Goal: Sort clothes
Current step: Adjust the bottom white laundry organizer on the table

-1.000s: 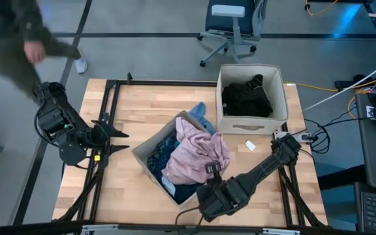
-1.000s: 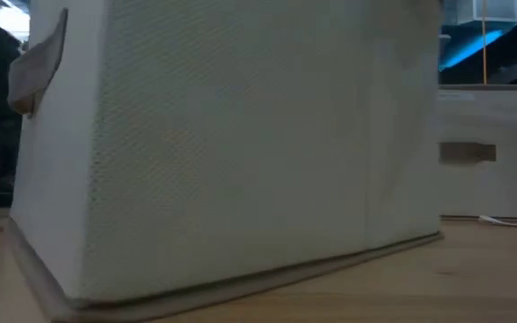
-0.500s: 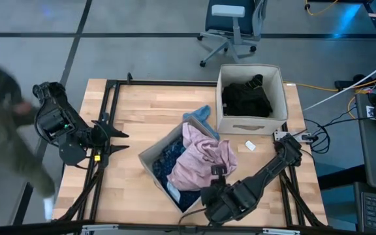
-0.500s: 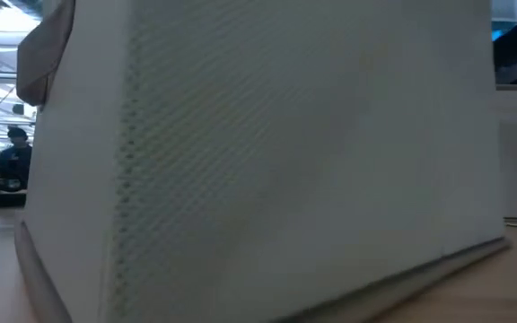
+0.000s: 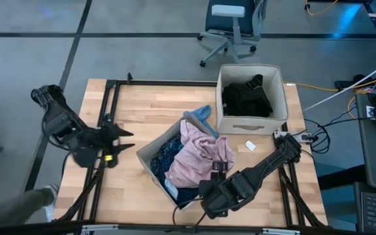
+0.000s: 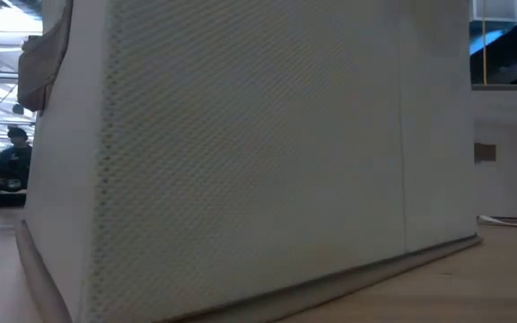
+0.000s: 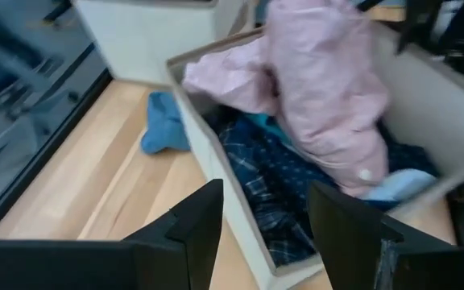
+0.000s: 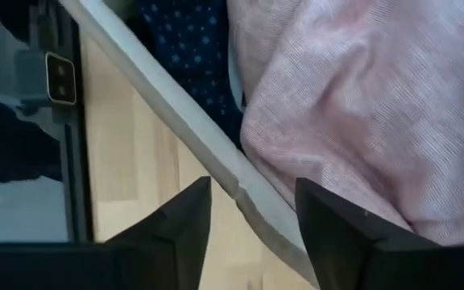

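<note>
The pink top (image 5: 198,156) hides most clothes in the bin (image 5: 146,154).

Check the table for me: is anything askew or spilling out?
Yes. The near bin sits turned at an angle, unlike the squared-up far bin. The pink top is heaped above its rim, and a blue garment lies outside at its far corner on the table. The right gripper is at the rim, fingers apart.
</note>
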Robot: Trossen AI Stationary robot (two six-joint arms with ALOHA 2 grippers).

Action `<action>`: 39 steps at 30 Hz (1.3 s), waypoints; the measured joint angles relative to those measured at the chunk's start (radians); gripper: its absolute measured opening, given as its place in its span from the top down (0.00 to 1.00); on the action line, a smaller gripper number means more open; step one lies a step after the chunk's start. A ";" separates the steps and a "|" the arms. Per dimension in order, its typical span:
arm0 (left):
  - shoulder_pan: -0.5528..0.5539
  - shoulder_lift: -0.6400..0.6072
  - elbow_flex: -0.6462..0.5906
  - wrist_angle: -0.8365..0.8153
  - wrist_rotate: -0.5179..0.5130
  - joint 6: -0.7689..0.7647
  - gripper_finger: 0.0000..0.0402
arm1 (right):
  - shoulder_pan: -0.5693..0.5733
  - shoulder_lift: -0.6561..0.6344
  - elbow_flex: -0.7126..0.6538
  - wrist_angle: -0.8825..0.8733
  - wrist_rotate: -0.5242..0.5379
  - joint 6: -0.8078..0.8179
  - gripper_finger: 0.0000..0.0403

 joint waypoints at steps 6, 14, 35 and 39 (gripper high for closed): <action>0.182 0.092 0.000 0.018 0.136 0.030 0.57 | 0.020 -0.048 0.002 -0.012 0.018 0.079 0.51; 0.386 0.242 0.000 0.132 0.334 0.235 0.57 | 0.074 -0.072 0.002 -0.012 0.183 0.084 0.51; 0.360 0.447 0.001 0.020 0.784 0.168 0.57 | 0.058 -0.068 -0.278 0.111 0.419 -0.037 0.59; 0.300 0.446 0.001 0.019 0.849 0.096 0.57 | 0.042 -0.066 -0.281 0.138 0.475 -0.100 0.59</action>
